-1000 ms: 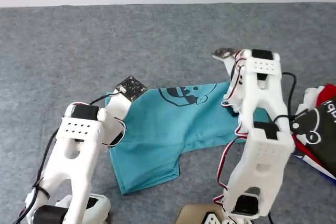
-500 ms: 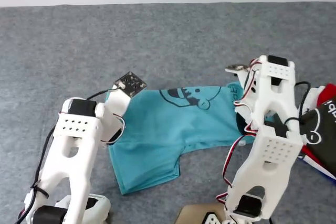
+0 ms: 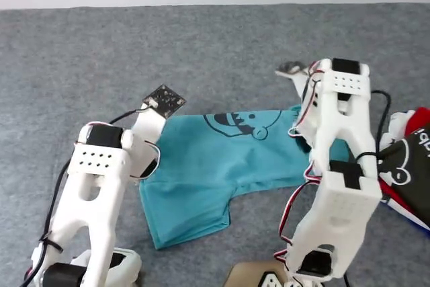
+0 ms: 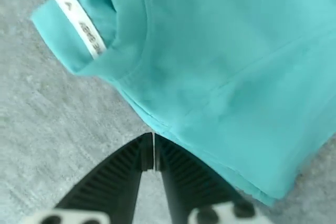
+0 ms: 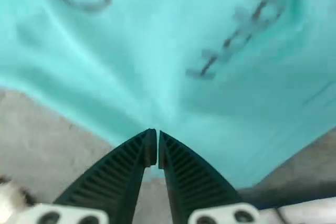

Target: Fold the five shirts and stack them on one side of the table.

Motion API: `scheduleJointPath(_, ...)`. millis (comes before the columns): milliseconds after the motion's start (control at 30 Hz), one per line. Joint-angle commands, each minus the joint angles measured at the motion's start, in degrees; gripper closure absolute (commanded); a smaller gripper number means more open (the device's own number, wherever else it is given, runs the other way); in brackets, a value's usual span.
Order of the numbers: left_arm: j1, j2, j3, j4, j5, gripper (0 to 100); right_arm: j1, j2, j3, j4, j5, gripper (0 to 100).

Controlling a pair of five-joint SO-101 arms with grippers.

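Jaws closed, the left gripper (image 4: 154, 153) is at the left edge of the teal shirt (image 3: 222, 159) and the right gripper (image 5: 153, 151) at its right edge, the garment spread mid-way across the grey table (image 3: 201, 45), other shirts (image 3: 407, 160) heaped at right.

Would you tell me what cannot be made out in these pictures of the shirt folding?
The shirt pile: high view, cut by the picture's edge and partly behind the right arm; no count possible.
The teal shirt: high view, its end near the pile is under that arm.
The left gripper: left wrist view, shut at the hem; its own tips hide whether it pinches cloth.
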Motion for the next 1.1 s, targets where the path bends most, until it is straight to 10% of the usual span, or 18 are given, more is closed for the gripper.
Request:
scheduleJointPath(0,-1.41,-1.14,-2.07,-5.8,3.34,99,-0.31,-4.0,-2.37,-9.45,-1.93,98.8)
scheduleJointPath(1067,0.18,42.02,-32.92,-7.74,11.6,97,0.75,1.45,-2.46,-26.95,-11.34,98.8)
